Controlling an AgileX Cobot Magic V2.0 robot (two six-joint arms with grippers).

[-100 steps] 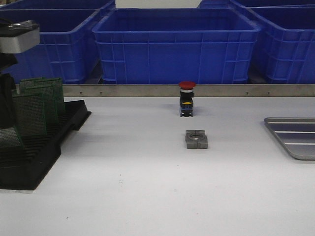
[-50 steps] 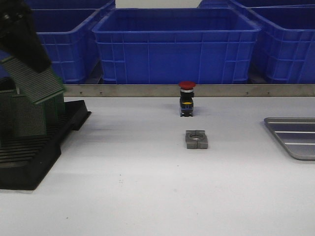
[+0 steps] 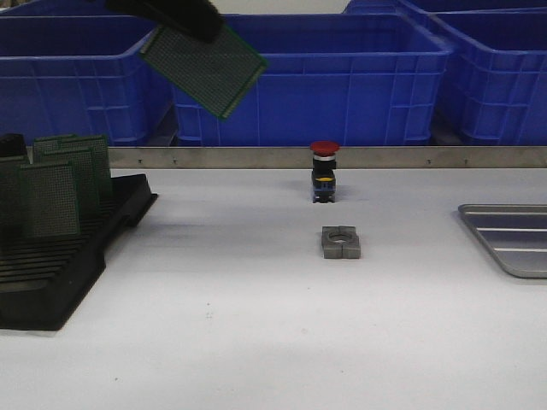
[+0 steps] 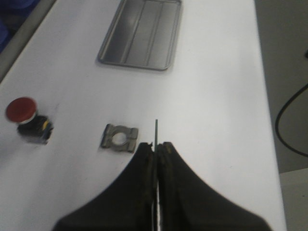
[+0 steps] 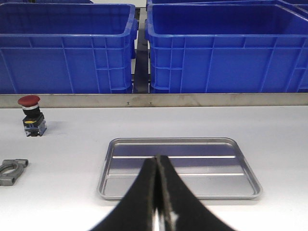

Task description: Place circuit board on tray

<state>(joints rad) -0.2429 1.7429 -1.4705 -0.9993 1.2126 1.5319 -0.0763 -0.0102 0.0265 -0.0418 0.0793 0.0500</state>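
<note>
High over the table's left part, my left gripper (image 3: 184, 17) is shut on a green perforated circuit board (image 3: 205, 67), which hangs tilted in front of the blue bins. In the left wrist view the board shows edge-on as a thin line (image 4: 156, 131) between the closed fingers (image 4: 144, 159). The silver tray (image 3: 511, 237) lies empty at the table's right edge, also seen as the tray (image 4: 141, 32) and the tray (image 5: 179, 168). My right gripper (image 5: 158, 159) is shut with nothing in it, hovering just before the tray.
A black slotted rack (image 3: 60, 256) at the left holds several more green boards (image 3: 64, 184). A red-capped push button (image 3: 324, 171) and a grey metal clamp block (image 3: 341, 242) stand mid-table. Blue bins (image 3: 308, 81) line the back behind a metal rail.
My left gripper has lifted the circuit board out of the rack and carried it up and to the right. The right gripper and the other objects have not moved.
</note>
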